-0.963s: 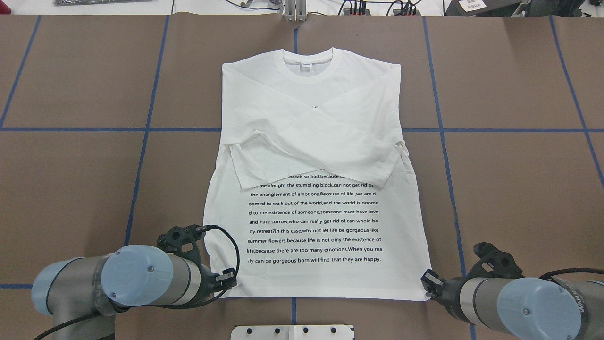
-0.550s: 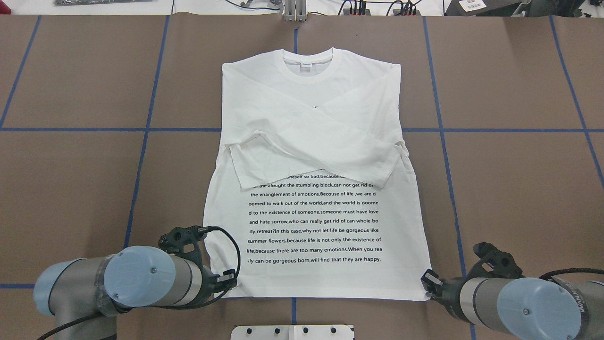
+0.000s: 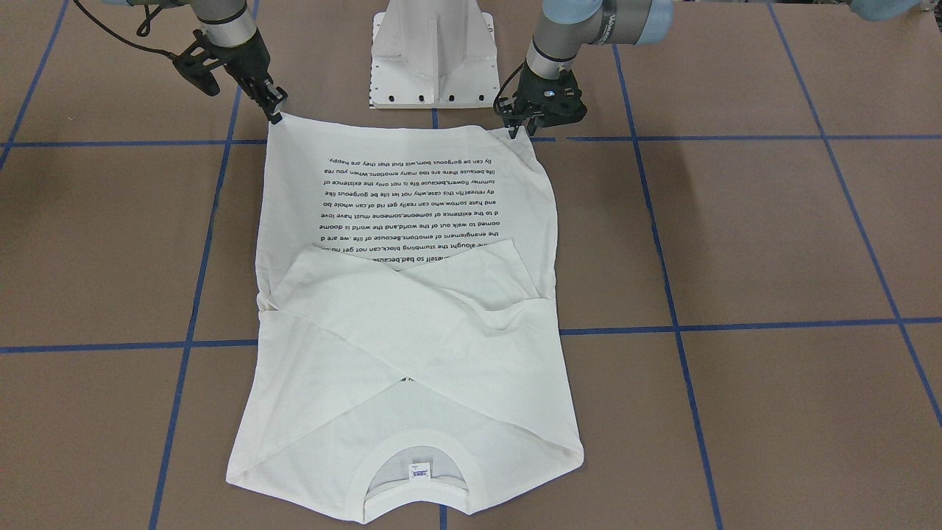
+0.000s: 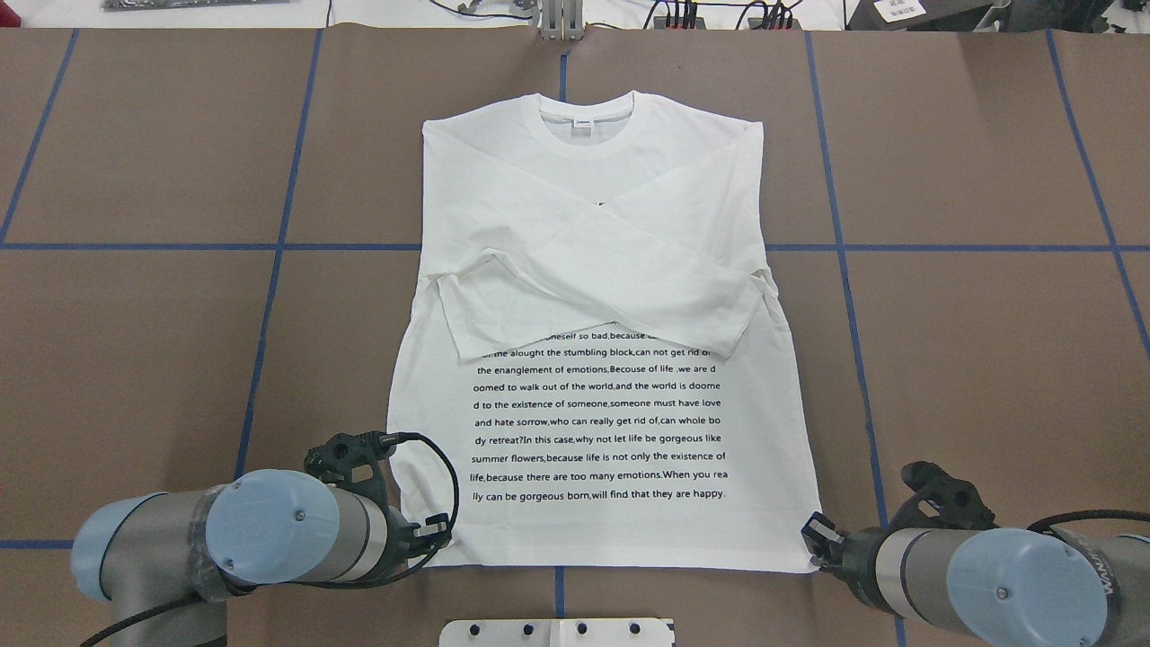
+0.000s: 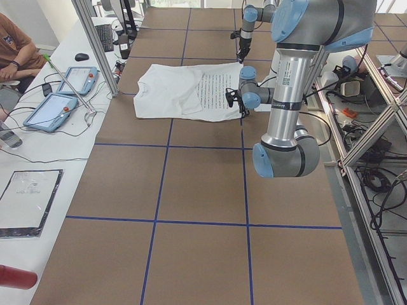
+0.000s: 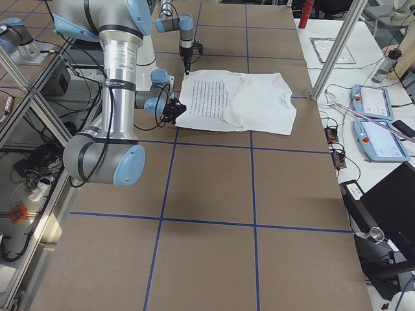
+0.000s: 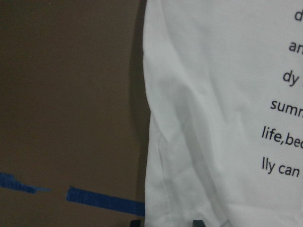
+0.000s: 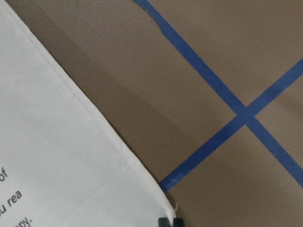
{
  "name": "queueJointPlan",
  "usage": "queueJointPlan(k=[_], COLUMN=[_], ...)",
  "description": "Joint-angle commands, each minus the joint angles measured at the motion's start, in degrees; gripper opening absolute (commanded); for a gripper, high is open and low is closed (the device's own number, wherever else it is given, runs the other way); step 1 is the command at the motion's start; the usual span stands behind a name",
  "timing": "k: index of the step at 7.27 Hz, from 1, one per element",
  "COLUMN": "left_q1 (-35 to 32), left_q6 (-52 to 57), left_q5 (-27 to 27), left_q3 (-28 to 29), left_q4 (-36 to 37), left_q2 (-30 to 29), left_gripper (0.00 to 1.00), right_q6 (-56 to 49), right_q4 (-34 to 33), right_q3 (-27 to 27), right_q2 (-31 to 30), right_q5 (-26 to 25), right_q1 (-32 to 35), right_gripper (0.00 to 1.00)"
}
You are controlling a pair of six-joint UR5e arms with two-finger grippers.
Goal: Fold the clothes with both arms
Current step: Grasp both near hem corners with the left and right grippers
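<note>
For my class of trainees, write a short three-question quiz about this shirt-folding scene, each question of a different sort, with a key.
1. True or false: the shirt's two sleeves lie crossed over its chest.
2. Multiple choice: at which part of the shirt are the left gripper and the right gripper?
A) the collar
B) the two hem corners
C) the sleeve cuffs
3. Short answer: which end of the shirt lies farthest from the robot's pedestal base?

Key: 1 true; 2 B; 3 the collar end.
</note>
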Motion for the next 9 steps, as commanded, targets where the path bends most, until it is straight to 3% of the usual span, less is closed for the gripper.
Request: queueJointPlan(k=[1,2,3,9], left_q1=[-0.1,-0.1,-0.1,-2.9], left_q6=[0.0,0.1,0.4,0.7], left_q5=[0.0,-0.1,-0.1,-0.7], left_q3=[0.2,0.2,0.1,-11.5], left_q4=[0.0,0.3,1.1,1.9], left_q2=[-0.1,0.0,0.0,4.3], left_gripper=[0.29,0.04,0.00,0.00], right_q6=[0.0,0.0,0.0,-0.2], right_q4=[0.0,0.0,0.0,0.2], right_q3=[0.0,0.1,0.1,3.6], right_q2=[-0.1,-0.1,-0.1,-3.9], right_q5=[0.0,0.0,0.0,0.9], right_q1=[0.0,0.0,0.0,-0.2], right_gripper=[0.00,0.00,0.00,0.00])
